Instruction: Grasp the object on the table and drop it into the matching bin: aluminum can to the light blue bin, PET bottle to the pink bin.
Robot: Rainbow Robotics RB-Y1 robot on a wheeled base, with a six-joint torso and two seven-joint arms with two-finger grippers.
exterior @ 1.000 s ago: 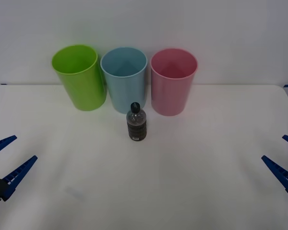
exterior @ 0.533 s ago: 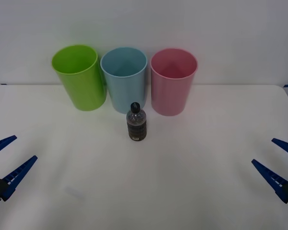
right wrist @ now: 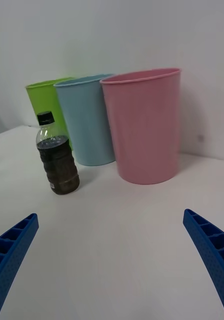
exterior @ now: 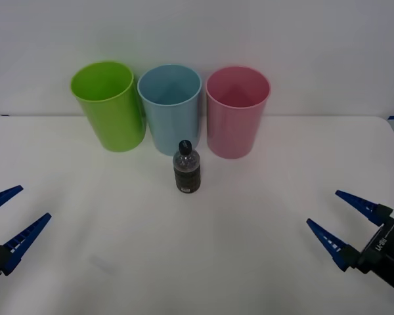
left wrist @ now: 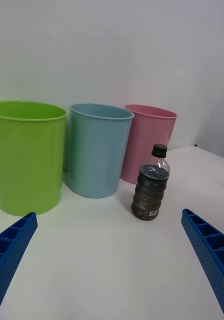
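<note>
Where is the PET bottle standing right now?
In the front view the PET bottle stands upright on the table, just in front of the light blue bin.

High front camera angled down over the table (exterior: 203, 262); both low wrist cameras facing the same three bins.

left gripper (exterior: 5, 223): cut off by the front view's left edge, arm out of frame
right gripper (exterior: 345, 220): body cut by the lower right corner
green bin (right wrist: 44, 107): in the right wrist view, mostly hidden behind the blue bin (right wrist: 86, 120)
bottle (exterior: 187, 167): label print too small to read
table (exterior: 197, 262): near edge out of frame
</note>
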